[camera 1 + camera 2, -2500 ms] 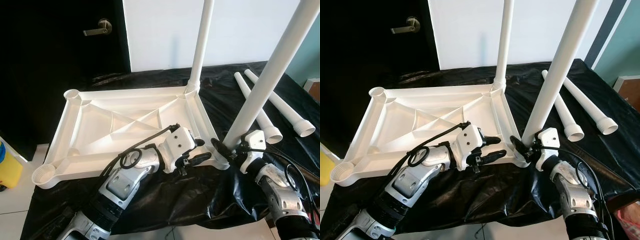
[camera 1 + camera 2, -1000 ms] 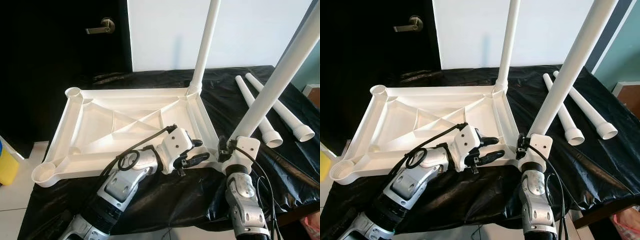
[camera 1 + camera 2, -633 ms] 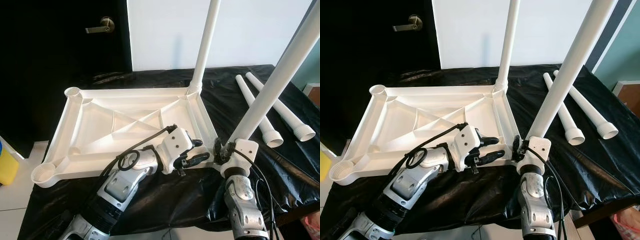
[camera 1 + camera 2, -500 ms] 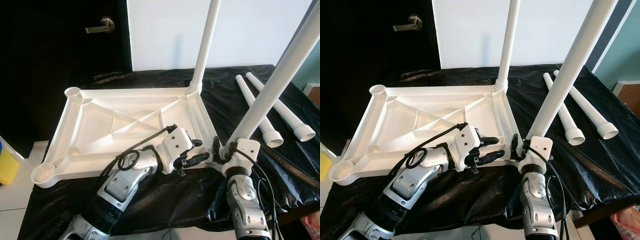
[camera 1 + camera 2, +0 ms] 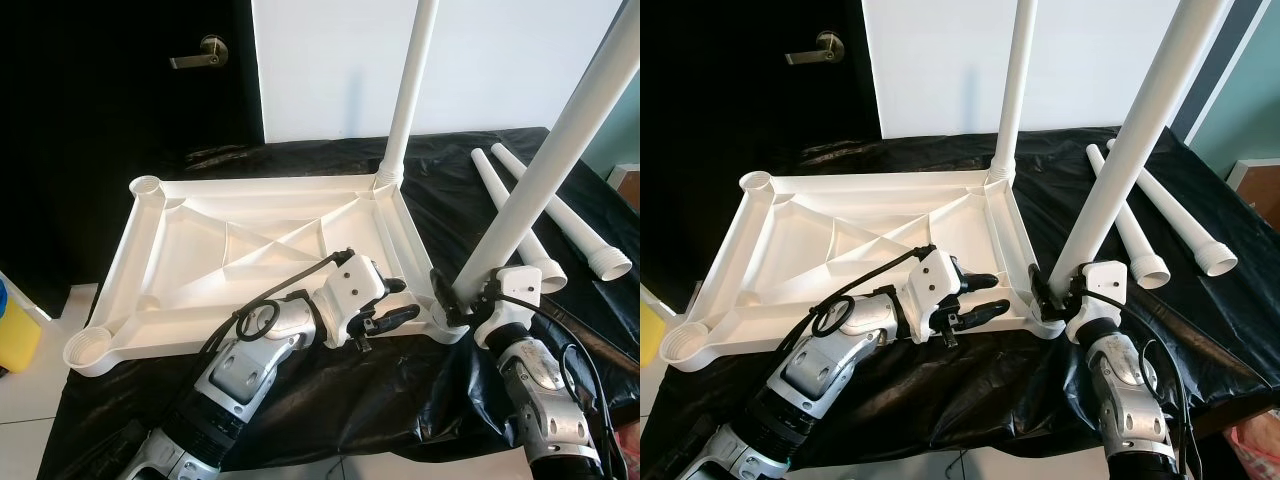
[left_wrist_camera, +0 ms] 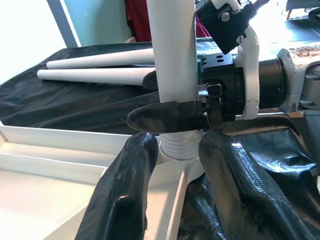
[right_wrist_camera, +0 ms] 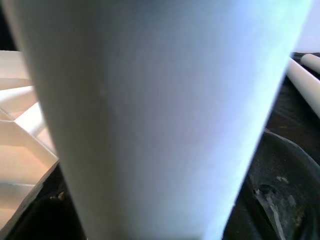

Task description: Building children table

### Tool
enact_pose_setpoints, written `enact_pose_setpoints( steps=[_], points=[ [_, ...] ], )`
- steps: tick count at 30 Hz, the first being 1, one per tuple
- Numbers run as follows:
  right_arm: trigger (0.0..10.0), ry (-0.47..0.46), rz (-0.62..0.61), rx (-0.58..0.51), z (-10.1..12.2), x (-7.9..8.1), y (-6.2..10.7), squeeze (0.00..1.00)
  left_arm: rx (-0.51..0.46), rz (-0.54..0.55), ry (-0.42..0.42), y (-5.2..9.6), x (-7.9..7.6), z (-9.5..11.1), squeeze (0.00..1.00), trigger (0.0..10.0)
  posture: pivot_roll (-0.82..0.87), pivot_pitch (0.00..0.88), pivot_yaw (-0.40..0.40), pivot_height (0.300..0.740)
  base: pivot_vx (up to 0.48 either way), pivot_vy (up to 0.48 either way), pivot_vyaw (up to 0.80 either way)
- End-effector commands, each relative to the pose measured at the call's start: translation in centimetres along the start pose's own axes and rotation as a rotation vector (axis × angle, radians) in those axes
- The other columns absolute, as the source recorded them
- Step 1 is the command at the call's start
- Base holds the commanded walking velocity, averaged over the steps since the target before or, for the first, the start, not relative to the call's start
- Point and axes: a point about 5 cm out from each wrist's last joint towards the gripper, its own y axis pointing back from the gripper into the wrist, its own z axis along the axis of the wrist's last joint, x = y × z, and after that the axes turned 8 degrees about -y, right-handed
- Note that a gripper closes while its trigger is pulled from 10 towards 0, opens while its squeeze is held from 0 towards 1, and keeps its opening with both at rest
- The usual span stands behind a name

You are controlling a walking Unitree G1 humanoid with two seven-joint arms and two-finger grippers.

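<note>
Two long white plastic tube legs stand up from the right-hand corners of the white ribbed plastic tabletop (image 5: 250, 250), which lies upside down on the black sheet-covered surface (image 5: 330, 390); the near leg (image 5: 540, 180) rises from the near right corner socket, leaning a little to the right, and the far leg (image 5: 408, 90) stands in the far right corner; the two left corner sockets hold no leg; the right gripper (image 5: 452, 300) is clamped around the base of the near leg just above its socket, one black finger (image 6: 165, 117) crossing the front of the tube in the left wrist view; the left gripper (image 5: 392, 303) sits just beside it at the tabletop's near edge, its fingers (image 6: 125, 190) parted narrowly and holding nothing, pointed at the ribbed foot of that leg; two more white tube legs (image 5: 520, 215) lie loose side by side on the black sheet to the right, well apart from the tabletop; behind are a black door with a brass lever handle (image 5: 198, 55) and a white wall (image 5: 330, 70); a yellow container (image 5: 15, 335) stands on the floor at the left edge.
</note>
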Motion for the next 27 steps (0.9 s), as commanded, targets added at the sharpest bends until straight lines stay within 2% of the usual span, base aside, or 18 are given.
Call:
enact_pose_setpoints(
  steps=[1,2,5,10,11,21,27],
  points=[
    [10.0,0.012,0.131,0.04,-0.1,0.5,-0.7,0.0,-0.003,-0.037,0.01,-0.2,-0.1,0.0,0.0,10.0,-0.06,0.0,-0.008,0.74,0.0,0.0,0.0],
    [10.0,0.028,0.187,0.06,-0.2,0.6,-1.0,0.0,-0.004,-0.036,0.011,-0.2,-0.1,0.1,0.0,10.0,-0.05,0.0,-0.01,0.74,0.0,0.0,0.0],
    [10.0,0.049,0.232,0.077,-0.2,0.5,-1.3,0.0,-0.004,-0.032,0.011,-0.2,-0.1,0.1,0.0,10.0,-0.05,0.0,-0.013,0.74,0.0,0.0,0.0],
    [10.0,0.062,0.25,0.084,-0.3,0.3,-1.4,0.0,-0.004,-0.028,0.011,-0.2,-0.1,0.1,0.0,10.0,-0.05,0.0,-0.013,0.74,0.0,0.0,0.0],
    [0.0,0.062,0.261,0.101,-0.5,0.0,-1.3,0.0,-0.003,-0.023,0.011,-0.2,0.0,0.1,0.0,10.0,-0.05,0.0,-0.017,0.74,0.0,0.0,0.0],
    [0.0,0.066,0.271,0.135,-1.3,-0.5,-0.5,0.0,0.001,-0.023,0.01,-0.1,0.0,0.1,0.0,10.0,-0.05,0.0,-0.011,0.74,0.0,0.0,0.0],
    [0.0,0.048,0.235,0.128,-1.6,-0.7,-0.3,0.0,0.005,-0.03,0.008,-0.2,-0.1,0.0,0.0,10.0,-0.06,0.0,-0.006,0.74,0.0,0.0,0.0]
  ],
)
